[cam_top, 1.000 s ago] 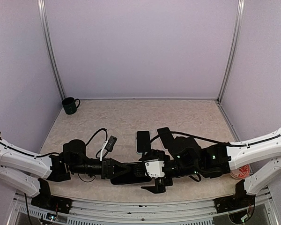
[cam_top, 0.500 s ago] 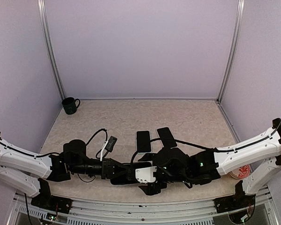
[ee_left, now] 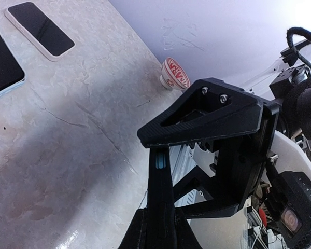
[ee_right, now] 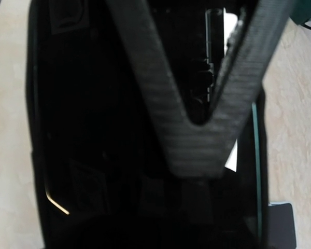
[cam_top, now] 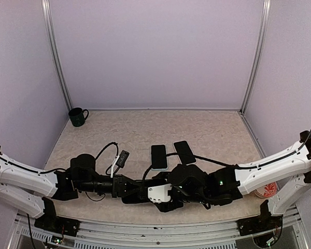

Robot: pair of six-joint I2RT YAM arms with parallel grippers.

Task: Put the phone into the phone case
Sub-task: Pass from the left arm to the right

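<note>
The left claw [ee_left: 158, 228], clenched on an edge-on dark phone case [ee_left: 159, 181], points toward three o'clock, where the right claw [cam_top: 163, 199], jaw state unclear, meets it; two phones [cam_top: 158, 156] lie at twelve o'clock.

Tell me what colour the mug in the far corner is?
Dark green. The mug shows best in the top external view.

We see a dark green mug [cam_top: 78, 116] upright in the worktop's [cam_top: 207, 129] far left corner, handle to the right. A red-and-white patterned cup [ee_left: 175, 74] stands near the worktop's right edge, close to the purple wall [cam_top: 155, 52].
</note>
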